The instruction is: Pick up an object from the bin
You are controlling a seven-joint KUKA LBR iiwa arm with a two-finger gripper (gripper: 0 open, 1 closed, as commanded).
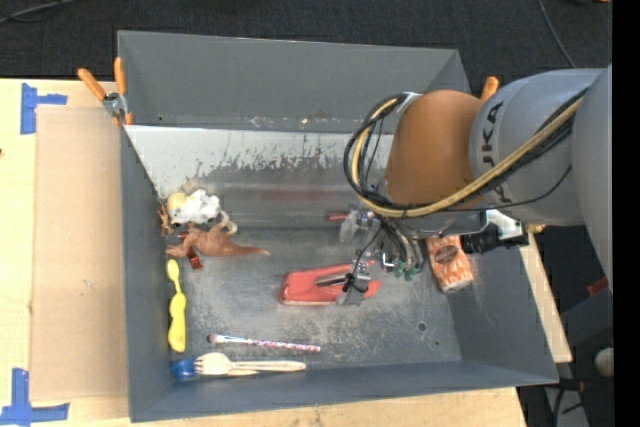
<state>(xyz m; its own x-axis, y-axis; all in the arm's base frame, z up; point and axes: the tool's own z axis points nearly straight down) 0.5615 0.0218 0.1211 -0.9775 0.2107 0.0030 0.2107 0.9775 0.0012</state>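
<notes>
Camera view: I judge this the approach-to-grasp step, with the gripper (352,283) low over a flat red thing (305,290).
The red thing lies mid-floor in the bin (300,105), and the gripper is at its right end, touching or just above. I cannot tell whether it is released or clenched. An orange packet (451,263) lies just to the right, and a brown dinosaur (215,243) sits well left. Next I'd want a sure closure across the red thing, then a straight lift.

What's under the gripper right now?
A flat red object lies on the floor of the bin, beneath the gripper. The gripper covers its right end, so contact there cannot be seen.
</notes>
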